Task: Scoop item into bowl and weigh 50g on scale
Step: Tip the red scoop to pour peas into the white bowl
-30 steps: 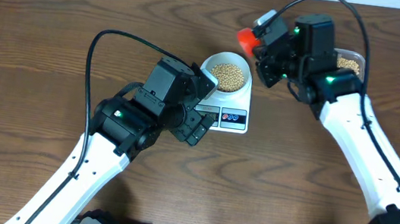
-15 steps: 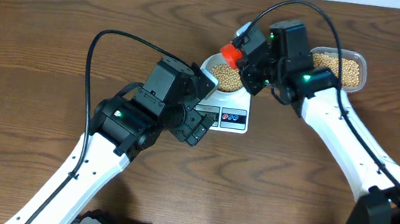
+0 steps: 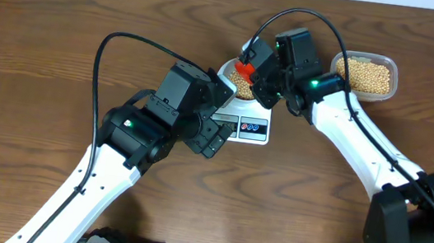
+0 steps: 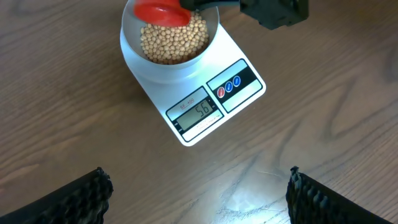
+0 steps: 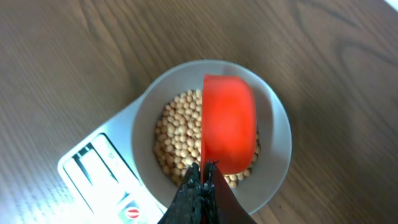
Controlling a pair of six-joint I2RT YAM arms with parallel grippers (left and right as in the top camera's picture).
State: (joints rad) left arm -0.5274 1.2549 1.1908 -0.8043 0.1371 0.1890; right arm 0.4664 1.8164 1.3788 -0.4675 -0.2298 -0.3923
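The red scoop (image 5: 229, 121) is clamped in the right pincer (image 5: 202, 177) over the soybeans (image 4: 173, 38) in the bowl (image 4: 132, 53), which is set on the scale (image 4: 245, 87). The left pincer (image 4: 199, 190) is held apart above the surface (image 4: 323, 130).

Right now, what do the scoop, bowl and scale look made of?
Scoop: likely plastic; uniform matte red, smooth moulded curve.
Bowl: pale, smooth, soft sheen; ceramic or plastic, can't tell.
Scale: probably plastic; white moulded body, printed button panel, grey LCD window.

One scale (image 4: 205, 109); one bowl (image 5: 278, 127); one red scoop (image 5: 229, 121); one clear tub (image 3: 393, 80); many beans (image 4: 171, 40).
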